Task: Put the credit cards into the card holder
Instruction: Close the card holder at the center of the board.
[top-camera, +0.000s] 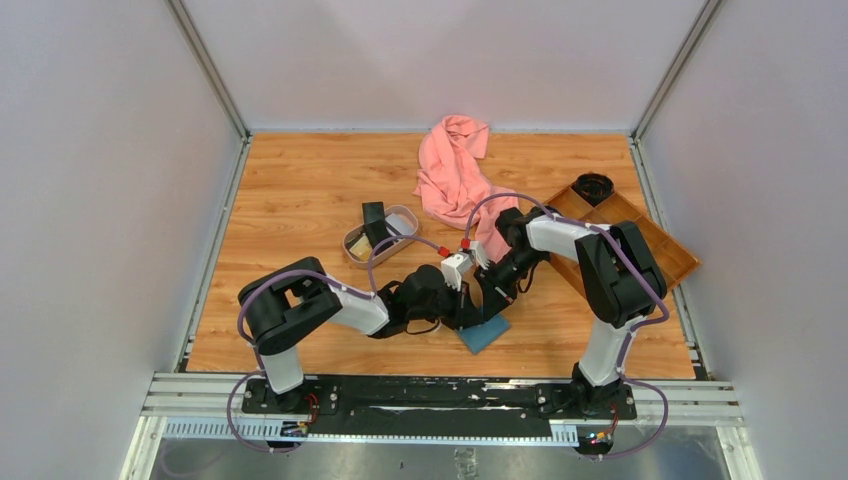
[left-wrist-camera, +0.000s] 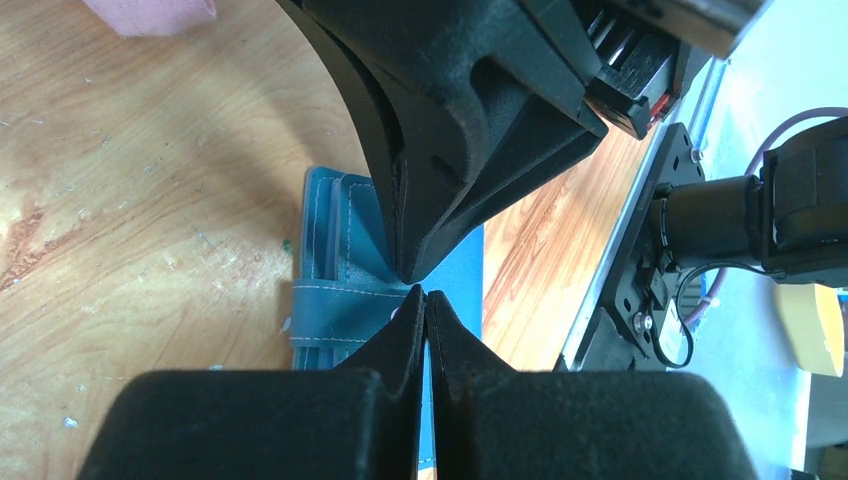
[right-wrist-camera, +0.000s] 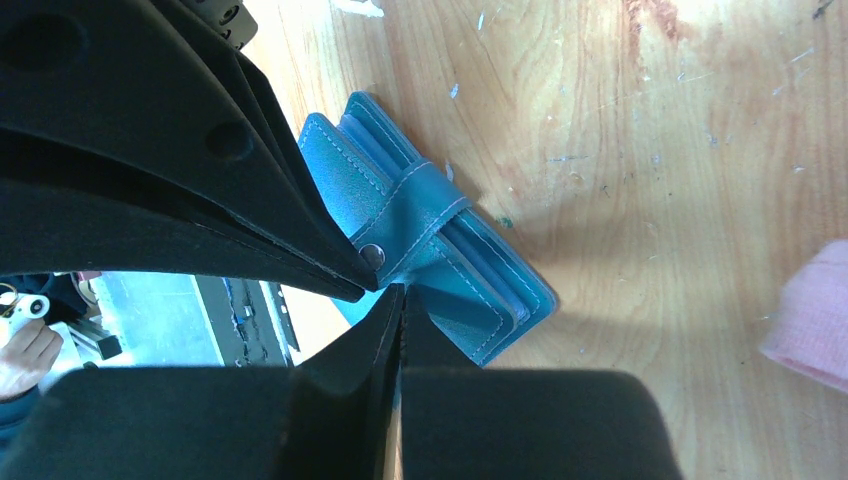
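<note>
A: Where is the card holder?

B: The teal card holder (top-camera: 484, 334) lies flat on the wooden surface (top-camera: 300, 190), near the front edge, between the two arms. It is folded closed, with its tab (right-wrist-camera: 420, 208) strapped across and the metal snap (right-wrist-camera: 372, 255) fastened.

A: And the claws?

B: Both are clenched, with nothing visible between the fingers. The left claw (left-wrist-camera: 425, 305) and the right claw (right-wrist-camera: 402, 298) come at the holder from opposite sides. Their tips meet almost point to point at the snap end of the tab. I cannot tell whether either tip actually touches the leather.

A: The credit cards?

B: The credit cards (top-camera: 375, 222) are well apart from it, in the oval beige tray (top-camera: 412, 218) farther back; a black one leans up in it. None is in the holder.

A: Which step is this, then?

B: I judge it to be opening the holder, before any card is handled. Next, one tip needs to get under the tab's free end and pry the snap loose while the other pins the body down. Then the cover must fold back to bare the pockets. The holder looks light, so it may slide or lift whole instead of unsnapping.

A: Anything else around?

B: A pink cloth (top-camera: 455, 170) lies at the back and a wooden compartment tray (top-camera: 640, 235) sits on the right, both away from the work.
</note>
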